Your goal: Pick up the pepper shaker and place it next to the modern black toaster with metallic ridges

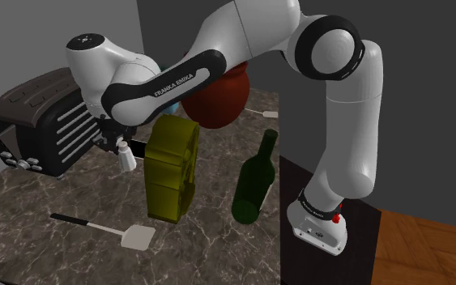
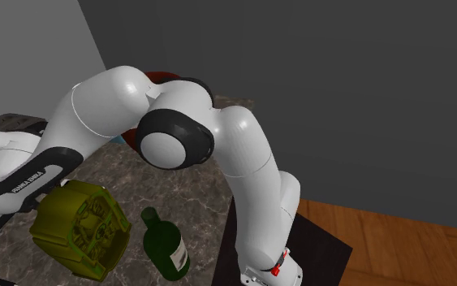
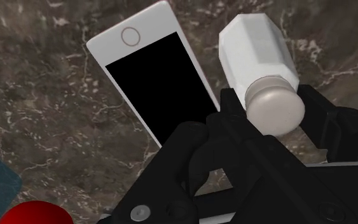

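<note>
A white pepper shaker [image 3: 260, 60] with a grey cap [image 3: 275, 108] sits between my black fingers [image 3: 225, 124], and my gripper [image 3: 273, 118] is shut on it just below the cap. In the shoulder view the shaker [image 1: 126, 159] hangs under the gripper [image 1: 121, 146], close to the right of the black toaster [image 1: 40, 121] and its metallic ridges [image 1: 74, 129]. The toaster stands at the far left of the dark marble counter [image 1: 72, 194]. A white phone with a black screen [image 3: 155, 83] lies flat on the counter beside the shaker.
An olive-yellow box [image 1: 172, 166] stands upright mid-counter, just right of the shaker. A dark green bottle [image 1: 254, 185] and a red round vessel [image 1: 218, 101] are further right. A black-handled white spatula [image 1: 96, 227] lies near the front edge. Grey walls close the back.
</note>
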`<state>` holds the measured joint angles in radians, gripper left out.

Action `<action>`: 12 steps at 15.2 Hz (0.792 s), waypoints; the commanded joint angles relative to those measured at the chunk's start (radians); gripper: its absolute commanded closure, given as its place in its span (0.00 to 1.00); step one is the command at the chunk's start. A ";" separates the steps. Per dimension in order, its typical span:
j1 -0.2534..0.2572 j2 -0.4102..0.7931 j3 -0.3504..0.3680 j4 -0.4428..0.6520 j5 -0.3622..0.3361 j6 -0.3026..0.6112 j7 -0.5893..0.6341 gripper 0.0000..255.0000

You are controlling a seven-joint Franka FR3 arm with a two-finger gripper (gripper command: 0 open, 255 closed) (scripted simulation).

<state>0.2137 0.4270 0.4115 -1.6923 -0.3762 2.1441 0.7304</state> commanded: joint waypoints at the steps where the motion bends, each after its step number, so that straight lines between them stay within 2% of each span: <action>1: 0.000 0.000 0.000 0.000 0.000 0.000 0.000 0.00; 6: 0.000 0.000 0.000 0.000 0.000 0.000 0.000 0.00; 10: -0.001 -0.058 0.019 0.044 0.036 -0.096 -0.022 0.00; 12: -0.001 -0.058 0.019 0.044 0.036 -0.096 -0.022 0.00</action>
<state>0.2129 0.3712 0.4299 -1.6544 -0.3424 2.0565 0.7109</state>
